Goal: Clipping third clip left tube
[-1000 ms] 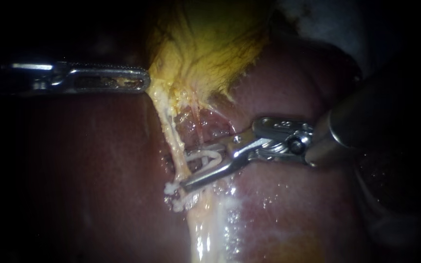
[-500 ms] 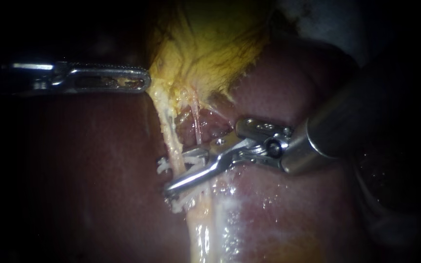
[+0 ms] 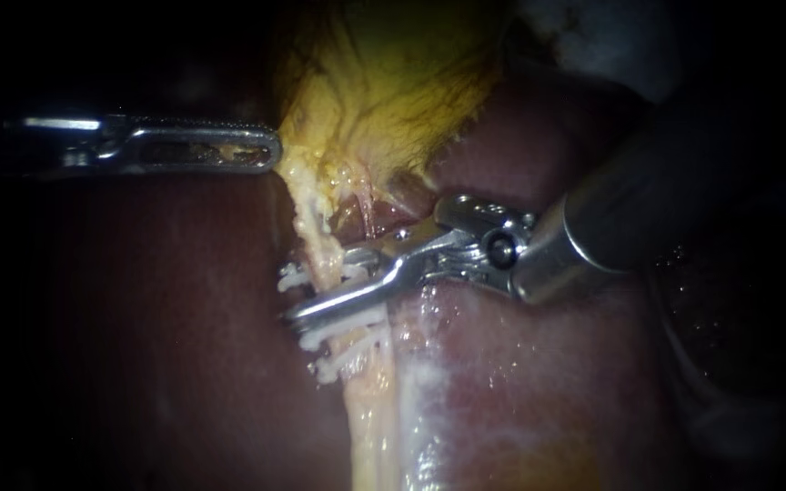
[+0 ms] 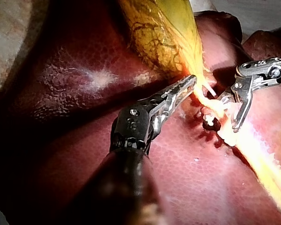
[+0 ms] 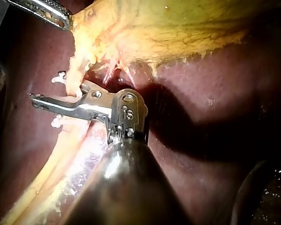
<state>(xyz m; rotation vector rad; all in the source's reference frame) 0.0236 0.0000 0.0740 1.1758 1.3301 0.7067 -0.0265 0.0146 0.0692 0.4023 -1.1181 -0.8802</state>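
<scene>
The right instrument (image 3: 325,293), a steel shaft ending in two slim jaws, lay across the pale, stringy left tube (image 3: 317,244) just below the yellow gallbladder (image 3: 384,82). Its jaws stood partly spread astride the tube, and a white plastic clip (image 3: 291,275) jutted past it. Two further white clips (image 3: 347,329) sat just below on the tube. The left instrument (image 3: 261,150) pinched the gallbladder's edge in its slotted jaws, over the dark red liver (image 3: 166,300).

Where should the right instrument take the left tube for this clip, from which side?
Likely the bare stretch of the left tube just above the clips, coming square from the endoscope view's right: it runs taut, near upright, below the gallbladder.
</scene>
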